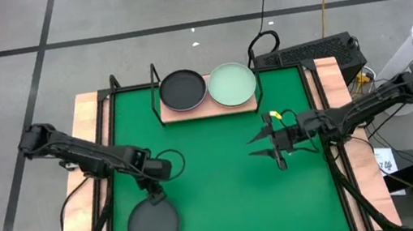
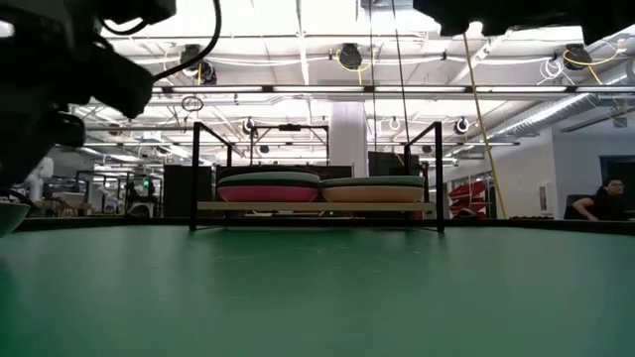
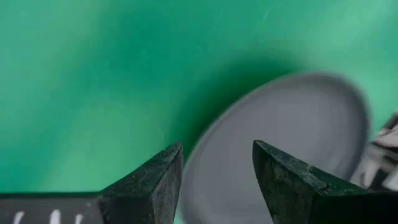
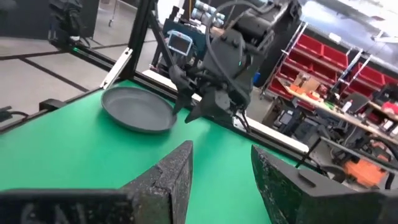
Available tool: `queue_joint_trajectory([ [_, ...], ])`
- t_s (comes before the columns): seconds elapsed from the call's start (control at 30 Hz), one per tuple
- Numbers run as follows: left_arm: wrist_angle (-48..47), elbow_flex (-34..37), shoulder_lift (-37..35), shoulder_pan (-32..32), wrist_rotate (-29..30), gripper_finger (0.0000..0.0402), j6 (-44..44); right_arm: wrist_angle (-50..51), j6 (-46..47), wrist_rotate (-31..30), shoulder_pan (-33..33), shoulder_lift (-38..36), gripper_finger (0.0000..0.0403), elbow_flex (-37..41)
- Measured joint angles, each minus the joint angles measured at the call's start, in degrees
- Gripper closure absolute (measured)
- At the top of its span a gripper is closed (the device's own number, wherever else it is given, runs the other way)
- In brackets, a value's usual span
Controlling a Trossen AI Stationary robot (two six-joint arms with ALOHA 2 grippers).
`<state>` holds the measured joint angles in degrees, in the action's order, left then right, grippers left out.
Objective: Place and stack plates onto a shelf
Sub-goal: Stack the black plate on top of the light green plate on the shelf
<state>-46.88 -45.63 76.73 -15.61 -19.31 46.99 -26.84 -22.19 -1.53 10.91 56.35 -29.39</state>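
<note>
One dark grey plate [image 1: 154,226] lies flat on the green mat near the near-left corner; it also shows in the left wrist view [image 3: 292,137] and the right wrist view [image 4: 137,109]. My left gripper [image 1: 155,195] is open and stands at that plate's far rim, fingers pointing down [image 3: 216,168]. The shelf [image 1: 208,113] stands at the far middle and carries two stacks: one topped by a dark plate [image 1: 183,90], one topped by a pale green plate [image 1: 232,84]. The low view shows a magenta plate [image 2: 268,192] low in the left stack. My right gripper [image 1: 263,145] is open over the mat, right of centre. My left gripper stands with its two fingers [image 3: 158,183] above the dark plate's far rim [image 3: 199,162], coming from above. Whether the fingers touch the rim I cannot tell. The plate rests on the mat.
The shelf's black wire frame [image 2: 196,174] rises at both ends of the board. A keyboard [image 1: 308,53] and cables lie beyond the far-right corner. Wooden strips [image 1: 91,124] border the mat. Bare mat [image 1: 217,187] lies between the grippers. A person [image 2: 600,203] sits far off in the room.
</note>
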Motion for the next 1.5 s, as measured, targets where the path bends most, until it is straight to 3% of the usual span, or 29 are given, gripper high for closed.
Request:
queue_joint_trajectory([
  [0.37,-0.8,3.1,0.6,-0.4,0.7,0.0204,-3.2,0.1,-1.0,-0.1,0.1,-0.6,0.0259,0.0],
  [0.6,9.0,9.3,0.7,0.5,-3.2,0.0204,-3.4,0.0,-1.0,-0.2,0.1,-0.6,0.0259,0.0],
  [0.8,10.5,11.3,0.7,0.5,-3.2,0.0206,-3.8,0.0,-1.0,-0.2,0.1,-0.6,0.0259,0.0],
  [0.93,10.9,12.6,0.7,0.5,-3.3,0.0247,-2.4,0.1,-1.0,-0.2,0.1,-0.6,0.0259,0.0],
  [1.17,15.7,12.6,0.6,3.2,-6.4,0.0385,-1.4,0.1,-1.0,-0.2,0.1,-0.6,0.0259,0.0],
  [1.27,17.9,10.8,0.2,5.7,-5.6,0.0391,-2.7,0.1,-1.0,-0.2,0.1,-0.6,0.0259,0.0],
  [1.5,18.3,-0.2,-0.7,15.1,-2.7,0.0391,-16.3,0.2,-1.3,-1.9,0.1,-0.6,0.0259,0.0],
])
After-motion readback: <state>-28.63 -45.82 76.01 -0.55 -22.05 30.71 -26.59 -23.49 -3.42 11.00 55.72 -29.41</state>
